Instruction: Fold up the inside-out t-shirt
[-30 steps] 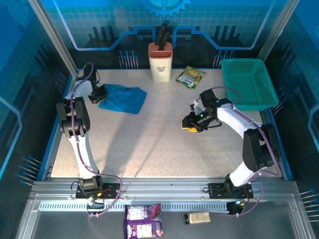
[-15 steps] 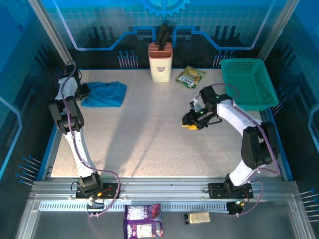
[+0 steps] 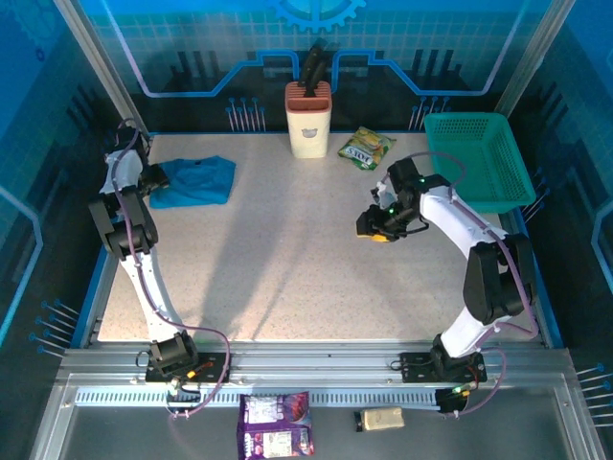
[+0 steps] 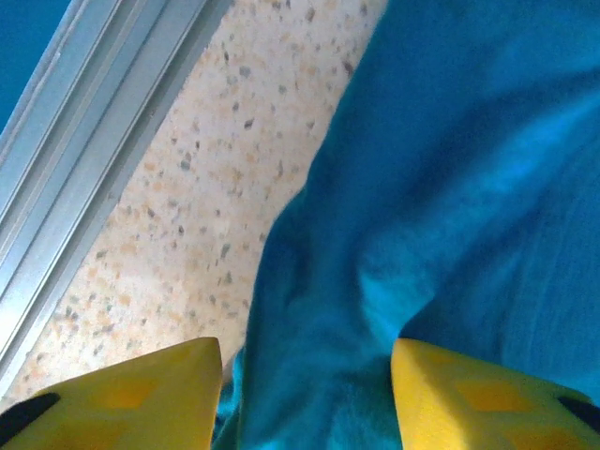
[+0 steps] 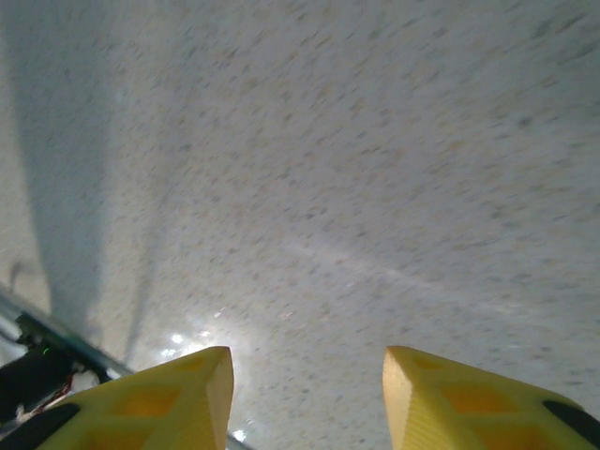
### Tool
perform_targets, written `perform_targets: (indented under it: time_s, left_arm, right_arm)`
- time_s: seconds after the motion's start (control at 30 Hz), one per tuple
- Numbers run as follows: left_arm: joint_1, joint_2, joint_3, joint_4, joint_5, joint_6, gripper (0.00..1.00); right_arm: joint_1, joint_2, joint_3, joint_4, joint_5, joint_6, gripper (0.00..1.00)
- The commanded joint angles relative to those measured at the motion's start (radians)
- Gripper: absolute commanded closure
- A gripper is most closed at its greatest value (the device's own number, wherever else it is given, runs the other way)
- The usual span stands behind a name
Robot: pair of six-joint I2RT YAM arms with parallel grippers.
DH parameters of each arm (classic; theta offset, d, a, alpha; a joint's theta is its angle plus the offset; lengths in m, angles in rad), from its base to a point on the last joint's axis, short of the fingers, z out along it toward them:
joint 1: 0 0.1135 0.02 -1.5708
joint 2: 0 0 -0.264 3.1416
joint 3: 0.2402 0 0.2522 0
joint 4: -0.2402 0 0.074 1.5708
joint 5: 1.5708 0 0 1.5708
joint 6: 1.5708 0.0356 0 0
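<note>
Where the speckled table (image 3: 287, 268) reaches its far-left corner, the inside-out t-shirt (image 3: 198, 180) lies in a loose, roughly rectangular heap of plain blue cloth, its left end close to the table's left edge. The left gripper (image 3: 153, 177) sits at that left end of the heap. In the left wrist view its two yellow fingers (image 4: 141, 394) stand apart, with a soft fold of the blue cloth lying in the gap between them and spreading away across the table top, so the jaws are parted rather than pinched on the cloth. A silver rail (image 4: 84, 159) runs along the table's edge just beside the cloth. The right gripper (image 3: 375, 226) is right of the table's middle, well apart from the t-shirt, over bare surface. Its own yellow fingers (image 5: 469, 398) are likewise spread, with nothing between them but the speckled top below. At the middle of the far edge stands a cream holder (image 3: 308, 123) with dark handles sticking up from it, and a green snack packet (image 3: 366, 148) lies near its right side. A teal mesh basket (image 3: 479, 161) fills the far-right corner. Beyond the near edge, on the metal frame, lie a purple packet (image 3: 275, 425) and a small beige object (image 3: 381, 419).
</note>
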Motion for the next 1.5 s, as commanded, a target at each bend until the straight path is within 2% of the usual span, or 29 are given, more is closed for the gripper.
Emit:
perform_targets:
  time_s: [0.0, 0.1, 0.13, 0.2, 0.33, 0.5, 0.6, 0.77, 0.9, 1.0, 1.07, 1.17, 1.27, 1.37, 1.47]
  left_arm:
    - [0.001, -0.159, -0.08, 0.044, 0.046, -0.022, 0.39]
    - [-0.023, -0.255, -0.18, 0.092, 0.064, -0.038, 0.3]
    - [-0.037, -0.287, -0.215, 0.108, 0.064, -0.044, 0.22]
    - [-0.069, -0.349, -0.3, 0.15, 0.063, -0.049, 0.1]
    - [-0.137, -0.499, -0.528, 0.256, 0.068, -0.087, 0.01]
    - [-0.222, -0.7, -0.871, 0.46, 0.0, -0.116, 0.01]
    - [-0.275, -0.806, -1.096, 0.657, -0.032, -0.105, 0.01]
    - [-0.323, -0.898, -1.372, 0.95, -0.113, -0.064, 0.01]
    - [-0.328, -0.926, -1.453, 1.121, -0.059, 0.002, 0.01]
    - [-0.328, -0.945, -1.545, 1.364, -0.002, 0.035, 0.01]
    - [-0.327, -0.921, -1.602, 1.52, 0.043, 0.058, 0.01]
    - [-0.333, -0.907, -1.593, 1.52, 0.087, 0.081, 0.01]
    - [-0.339, -0.894, -1.621, 1.584, 0.169, 0.121, 0.01]
    - [-0.357, -0.817, -1.705, 1.828, 0.149, 0.145, 0.01]
    - [-0.359, -0.826, -1.71, 1.814, 0.121, 0.13, 0.01]
  right_arm:
    - [-0.054, -0.032, 0.006, 0.017, 0.135, -0.044, 0.45]
    - [-0.09, -0.069, -0.035, 0.09, 0.25, -0.063, 0.13]
    - [-0.104, -0.074, -0.044, 0.112, 0.286, -0.07, 0.0]
    - [-0.127, -0.076, -0.056, 0.149, 0.357, -0.069, 0.0]
    - [-0.175, -0.078, -0.106, 0.254, 0.503, -0.047, 0.0]
    - [-0.186, -0.118, -0.265, 0.561, 0.6, -0.109, 0.01]
    - [-0.184, -0.151, -0.398, 0.808, 0.625, -0.191, 0.01]
    - [-0.162, -0.177, -0.687, 1.387, 0.64, -0.339, 0.0]
    - [-0.152, -0.148, -0.757, 1.523, 0.629, -0.357, 0.0]
    - [-0.147, -0.152, -0.84, 1.675, 0.599, -0.368, 0.0]
    - [-0.154, -0.093, -0.923, 1.895, 0.57, -0.384, 0.0]
    - [-0.158, -0.106, -0.925, 1.873, 0.547, -0.383, 0.0]
    - [-0.158, -0.105, -0.899, 1.823, 0.605, -0.362, 0.0]
    - [-0.155, -0.107, -0.893, 1.814, 0.649, -0.349, 0.0]
    - [-0.15, -0.106, -0.882, 1.789, 0.644, -0.357, 0.0]
